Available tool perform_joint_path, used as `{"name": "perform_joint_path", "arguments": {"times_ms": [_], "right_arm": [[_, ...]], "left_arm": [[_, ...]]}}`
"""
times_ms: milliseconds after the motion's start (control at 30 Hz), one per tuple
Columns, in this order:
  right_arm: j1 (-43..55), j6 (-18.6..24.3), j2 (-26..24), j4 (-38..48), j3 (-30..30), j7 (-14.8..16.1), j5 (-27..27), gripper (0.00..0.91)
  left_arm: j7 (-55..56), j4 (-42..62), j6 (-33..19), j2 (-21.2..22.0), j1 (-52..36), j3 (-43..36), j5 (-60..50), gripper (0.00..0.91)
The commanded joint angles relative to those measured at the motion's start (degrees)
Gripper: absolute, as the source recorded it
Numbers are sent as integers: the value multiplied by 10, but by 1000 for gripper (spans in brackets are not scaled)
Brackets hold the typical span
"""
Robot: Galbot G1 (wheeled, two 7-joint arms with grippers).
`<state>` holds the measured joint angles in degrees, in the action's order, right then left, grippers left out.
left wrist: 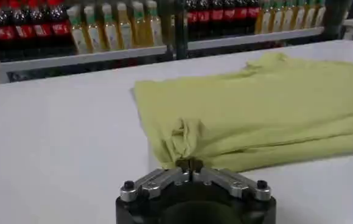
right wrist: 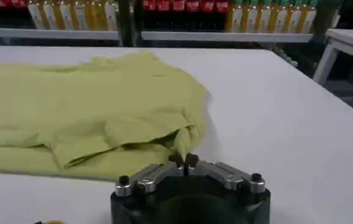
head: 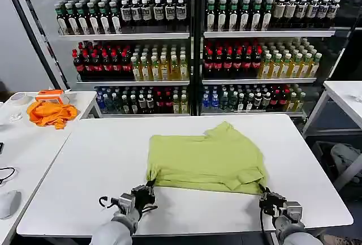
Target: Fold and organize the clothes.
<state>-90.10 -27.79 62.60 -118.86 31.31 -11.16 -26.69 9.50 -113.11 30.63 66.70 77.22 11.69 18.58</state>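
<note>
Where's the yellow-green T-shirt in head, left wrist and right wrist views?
Head view: T-shirt mid-table, near corners pinched by left gripper and right gripper.
Left wrist view: spreading away from the shut fingertips.
Right wrist view: likewise, across the white table.
Shared landmark: drinks shelves behind.

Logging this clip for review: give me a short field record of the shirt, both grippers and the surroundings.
garment: yellow-green T-shirt, partly folded, lying on the white table
left gripper: shut on the shirt's near left corner
right gripper: shut on the shirt's near right corner
other cloth: orange heap on the side table at left
background: drink shelves
</note>
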Motion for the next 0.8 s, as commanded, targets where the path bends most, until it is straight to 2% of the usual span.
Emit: {"name": "perform_joint_path", "arguments": {"times_ms": [33, 267, 300, 333, 367, 400, 467, 500, 533, 800], "right_arm": [[-78, 1, -31, -55, 13, 1, -7, 0], [-102, -6, -32, -74, 12, 0, -3, 20], [-103, -10, -32, -74, 11, 3, 6, 181], [-102, -11, -32, -73, 11, 6, 16, 806], [-100, -12, -32, -71, 9, 8, 25, 907], [-95, -16, -32, -70, 8, 9, 27, 907], [-86, -25, -34, -67, 7, 8, 27, 907], [-81, -25, -34, -67, 7, 7, 27, 907], [-80, -25, -35, -67, 9, 8, 27, 907], [-76, -2, -50, -84, 49, -1, 25, 907]], "left_arm": [[-5, -127, -9, 5, 147, 23, -37, 20], [-4, -155, -19, 3, 193, 48, -48, 20], [-3, -156, -21, 2, 197, 52, -51, 20], [-3, -157, -24, 0, 199, 56, -55, 20], [-4, -157, -25, -3, 199, 59, -58, 20], [-4, -156, -24, -5, 198, 63, -58, 30], [-4, -156, -22, -7, 195, 68, -57, 242], [-5, -157, -20, -7, 194, 70, -56, 736], [-5, -159, -18, -8, 193, 72, -56, 907], [4, -172, -12, -10, 180, 75, -54, 907]]}}
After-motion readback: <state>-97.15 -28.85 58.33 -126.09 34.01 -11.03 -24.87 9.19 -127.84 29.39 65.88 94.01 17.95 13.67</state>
